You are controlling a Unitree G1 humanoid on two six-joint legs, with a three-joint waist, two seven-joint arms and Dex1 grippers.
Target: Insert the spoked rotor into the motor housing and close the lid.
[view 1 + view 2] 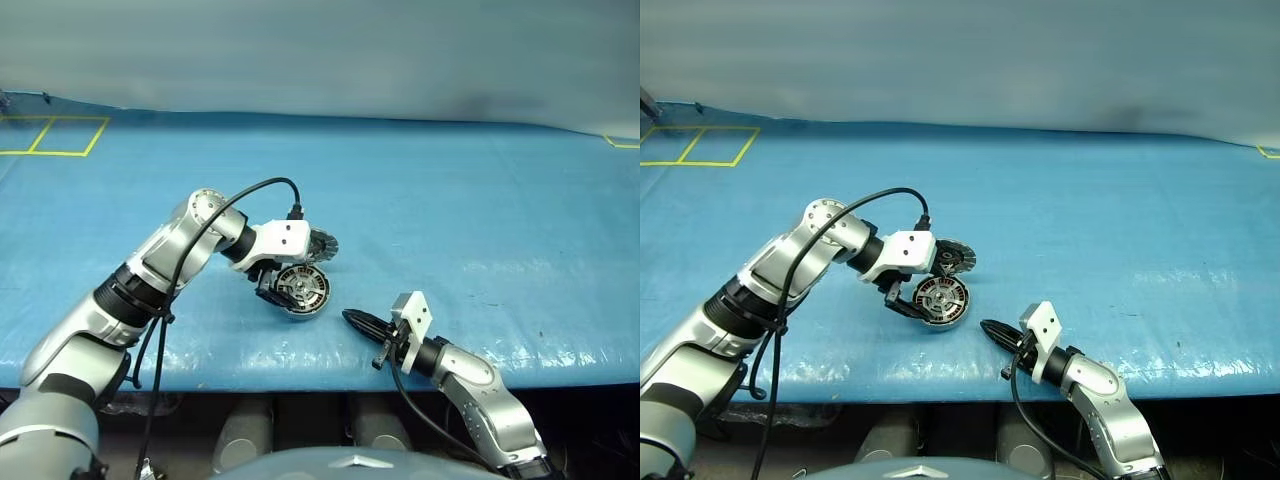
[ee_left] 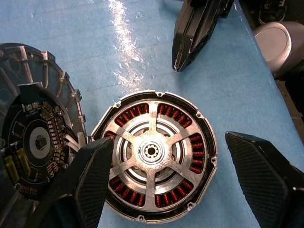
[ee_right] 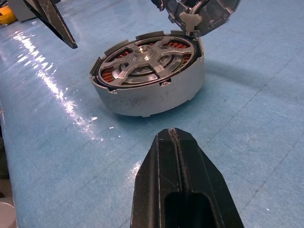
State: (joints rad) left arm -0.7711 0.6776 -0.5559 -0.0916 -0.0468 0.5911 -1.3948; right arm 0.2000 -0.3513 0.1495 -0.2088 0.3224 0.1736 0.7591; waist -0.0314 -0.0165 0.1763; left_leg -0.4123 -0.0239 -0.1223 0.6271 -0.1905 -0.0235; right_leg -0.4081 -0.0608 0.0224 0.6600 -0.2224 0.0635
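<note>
Blue desk, housing near the front edge with the rotor already seated. Lid stands open just behind. Left tool gapes empty over it; right tool shut, empty. Next: shut the left tool and bring both to the motor's sides.

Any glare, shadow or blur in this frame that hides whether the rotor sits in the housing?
Left wrist view: bright glare streak on the blue mat, clear of the motor housing; spoked rotor sharp and seated over the copper windings. Right wrist view: glare patches on the mat at the side, soft shadow beside the housing, right gripper fingers close and slightly soft. Head views: even light, parts small.
</note>
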